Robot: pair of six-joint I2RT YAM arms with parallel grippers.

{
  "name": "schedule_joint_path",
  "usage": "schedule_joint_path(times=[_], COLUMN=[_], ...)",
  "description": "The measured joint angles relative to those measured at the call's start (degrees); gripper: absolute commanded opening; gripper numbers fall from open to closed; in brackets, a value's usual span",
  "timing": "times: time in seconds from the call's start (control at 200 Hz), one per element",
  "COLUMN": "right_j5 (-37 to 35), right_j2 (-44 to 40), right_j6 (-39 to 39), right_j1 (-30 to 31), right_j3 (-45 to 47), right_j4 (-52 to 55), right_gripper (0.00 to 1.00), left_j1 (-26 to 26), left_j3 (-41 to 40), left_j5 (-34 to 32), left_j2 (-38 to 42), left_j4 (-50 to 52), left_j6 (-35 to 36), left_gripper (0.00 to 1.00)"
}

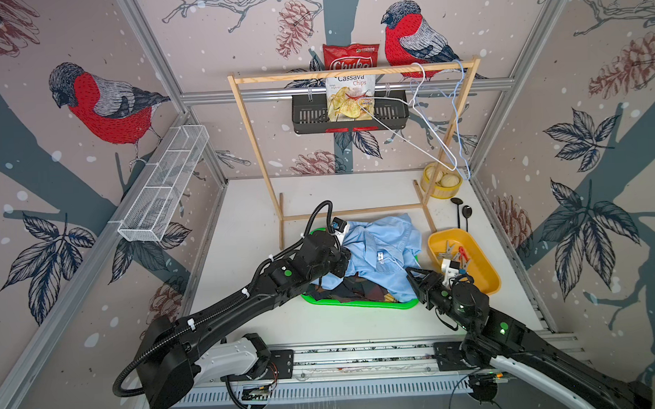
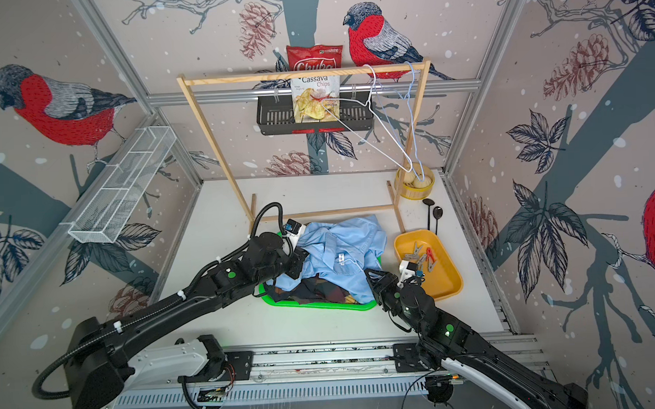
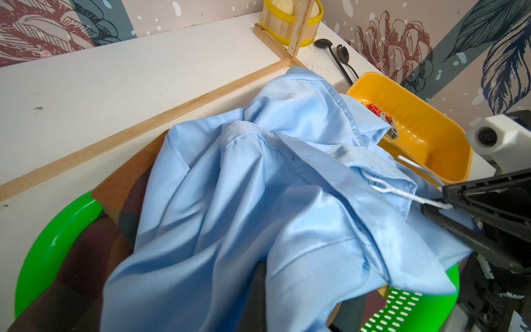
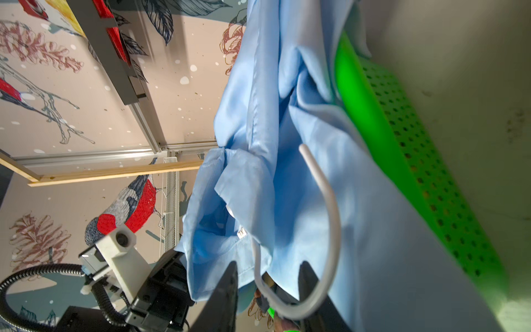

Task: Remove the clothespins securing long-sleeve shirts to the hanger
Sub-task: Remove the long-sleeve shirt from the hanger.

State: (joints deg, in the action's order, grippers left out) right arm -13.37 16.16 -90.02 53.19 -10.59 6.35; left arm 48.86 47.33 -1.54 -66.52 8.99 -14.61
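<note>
A light blue long-sleeve shirt (image 1: 383, 244) (image 2: 342, 246) lies crumpled over a dark camouflage-print shirt (image 1: 359, 288) in a green basket (image 1: 359, 305). A white wire hanger's hook (image 4: 330, 207) (image 3: 408, 195) sticks out of its collar. My right gripper (image 1: 411, 273) (image 4: 268, 277) stands open at that collar, with the hook's wire passing between its fingers. My left gripper (image 1: 345, 263) is shut at the shirt's left edge. Blue cloth drapes over its jaws in the left wrist view. Red (image 1: 463, 254) and grey (image 1: 448, 250) clothespins lie in the yellow tray (image 1: 484, 271).
A wooden rack (image 1: 351, 72) stands behind the basket with an empty white hanger (image 1: 409, 135) and a blue one (image 1: 459, 114). A wooden bucket (image 1: 441, 182) and two black spoons (image 1: 463, 213) sit at the back right. A wire shelf (image 1: 164, 185) juts from the left wall.
</note>
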Motion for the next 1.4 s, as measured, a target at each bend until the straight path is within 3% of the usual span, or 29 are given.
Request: schedule_joint_path(times=[0.396,0.601,0.681,0.806,0.991,1.066,1.147,1.192,1.402], right_j5=[-2.1,-2.6,-2.8,-2.9,-3.1,-3.4,-3.6,-3.7,-3.7], right_j2=[0.2,-0.5,-1.1,-1.8,-0.8,0.6,2.9,4.5,12.0], right_j6=[-0.4,-0.5,-0.6,-1.2,1.5,3.5,5.8,6.8,11.9], right_j1=[-3.5,-4.5,-5.0,-6.2,-7.4,-7.4,-7.5,-7.5,-7.5], right_j3=[1.2,1.4,1.8,2.1,-2.1,-5.7,-8.9,-10.6,-17.5], right_j4=[-1.2,-1.8,-2.3,-3.3,-3.0,-2.6,-1.9,-1.5,-1.0], right_gripper=[0.21,0.19,0.15,0.0,0.0,0.0,0.0,0.0,0.0], left_j1=[5.3,5.5,5.7,5.9,6.8,7.4,8.5,9.6,14.9], left_j3=[-1.2,-4.6,-6.4,-8.1,-8.3,-8.3,-8.7,-8.9,-10.4], left_j5=[-1.3,-2.4,-2.6,-2.7,-3.6,-4.4,-5.4,-6.3,-11.2], left_j2=[1.0,2.8,3.7,3.9,3.2,2.9,2.7,2.6,5.3], left_j4=[-0.1,-0.7,-1.5,-2.4,-2.7,-2.8,-3.4,-3.5,-4.0], left_j6=[-0.3,-2.9,-4.1,-5.7,-6.4,-6.4,-6.3,-6.3,-4.8], left_gripper=[0.0,0.0,0.0,0.0,0.01,0.11,0.42,0.54,0.78])
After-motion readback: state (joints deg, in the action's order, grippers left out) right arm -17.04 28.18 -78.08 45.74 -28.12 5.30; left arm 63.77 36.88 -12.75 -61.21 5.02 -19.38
